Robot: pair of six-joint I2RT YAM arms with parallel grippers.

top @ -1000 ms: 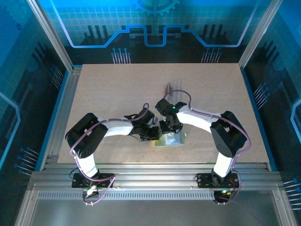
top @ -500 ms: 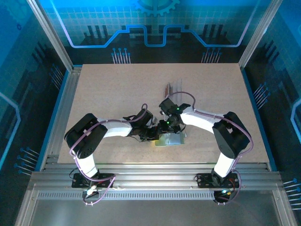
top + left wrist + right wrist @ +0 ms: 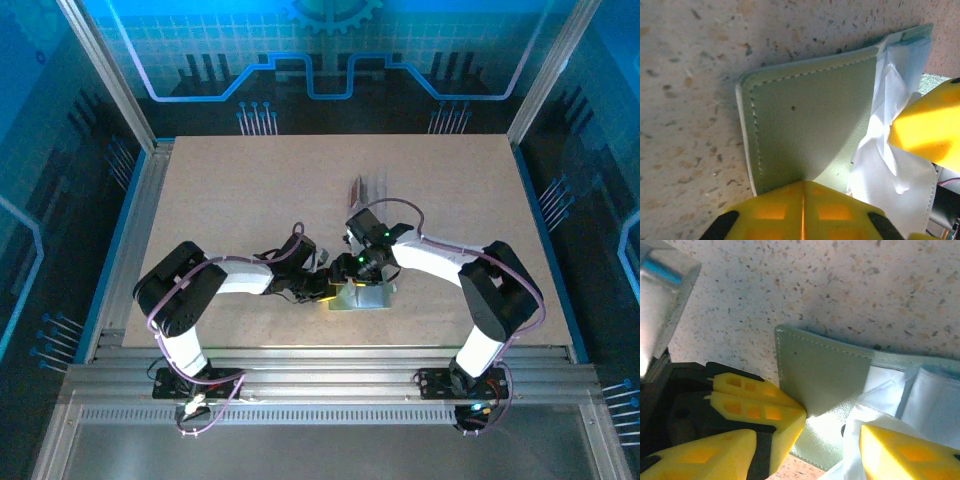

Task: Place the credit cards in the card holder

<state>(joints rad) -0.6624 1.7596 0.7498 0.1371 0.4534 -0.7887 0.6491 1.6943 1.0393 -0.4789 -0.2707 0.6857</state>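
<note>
There is one card holder [image 3: 362, 298]. It lies flat on the speckled table [image 3: 230, 200], near the front edge, where the two arms meet. It is a squarish sleeve of pale grey-green, leather-like material with a soft sheen, rounded corners and one line of light stitching [image 3: 753, 125] along its border. At its open side there is a white, crinkled, thin film [image 3: 885, 125], with pale blue panels behind it (what they are I cannot tell).

There are two grippers, each with two yellow ribbed fingers. The left gripper [image 3: 802, 187] has its fingers pressed together on the near edge of the card holder [image 3: 810, 115]; the right wrist view shows this pinch from the side [image 3: 799, 415]. The right gripper [image 3: 810, 445] has its fingers well apart and grips nothing, one finger [image 3: 905, 450] resting by the white film [image 3: 880, 390].

One clear pouch [image 3: 372, 186] lies farther back on the table, apart from the holder.
</note>
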